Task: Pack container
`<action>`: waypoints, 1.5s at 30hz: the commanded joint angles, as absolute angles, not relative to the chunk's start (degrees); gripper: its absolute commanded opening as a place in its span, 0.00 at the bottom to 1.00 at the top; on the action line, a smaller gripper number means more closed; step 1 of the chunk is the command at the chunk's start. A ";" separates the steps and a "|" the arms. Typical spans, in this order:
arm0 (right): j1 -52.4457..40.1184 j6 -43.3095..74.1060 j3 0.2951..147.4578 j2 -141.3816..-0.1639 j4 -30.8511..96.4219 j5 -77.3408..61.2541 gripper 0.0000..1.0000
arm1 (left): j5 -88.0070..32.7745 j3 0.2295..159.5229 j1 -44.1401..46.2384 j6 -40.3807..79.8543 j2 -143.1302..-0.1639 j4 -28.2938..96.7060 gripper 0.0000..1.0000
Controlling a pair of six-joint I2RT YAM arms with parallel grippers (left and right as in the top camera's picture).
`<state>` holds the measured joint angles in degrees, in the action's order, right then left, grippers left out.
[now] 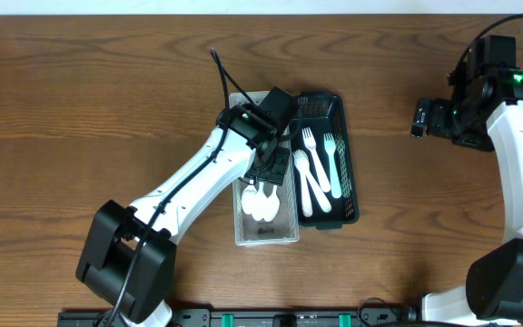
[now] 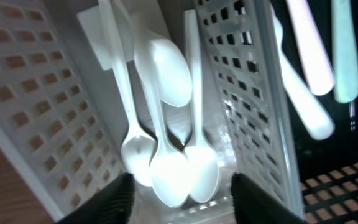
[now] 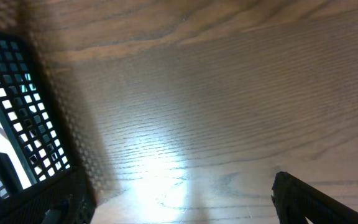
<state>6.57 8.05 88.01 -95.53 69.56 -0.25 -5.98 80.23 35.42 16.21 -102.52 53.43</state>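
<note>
A clear perforated container (image 1: 241, 227) holds several white plastic spoons (image 1: 261, 204); they show close up in the left wrist view (image 2: 173, 168). A black perforated container (image 1: 352, 173) beside it holds white and pale green forks (image 1: 320, 168). My left gripper (image 1: 269, 163) is open and empty, above the clear container, its fingers (image 2: 182, 199) either side of the spoon bowls without touching them. My right gripper (image 1: 422, 119) is open and empty over bare table at the right; its wrist view shows the black container's corner (image 3: 23, 155) with a fork inside.
The two containers stand side by side mid-table. Wood tabletop (image 1: 89, 109) lies all around them. A black cable (image 1: 221, 73) runs from the left arm past the clear container's far end.
</note>
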 commanded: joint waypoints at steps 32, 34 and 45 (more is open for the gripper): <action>6.35 4.25 87.66 -86.96 46.46 -0.14 0.99 | 13.13 80.88 -1.74 7.77 -75.90 47.03 0.98; 6.26 4.25 86.63 -83.05 46.89 -0.21 0.99 | 13.10 78.56 -1.52 7.79 -72.34 46.57 0.98; -5.76 4.69 61.52 -51.79 47.48 9.30 0.99 | 13.15 57.47 3.44 8.23 -45.50 40.84 0.98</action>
<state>-1.76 5.06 68.07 -57.39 47.13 3.81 12.45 61.52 1.93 7.68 -51.05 41.17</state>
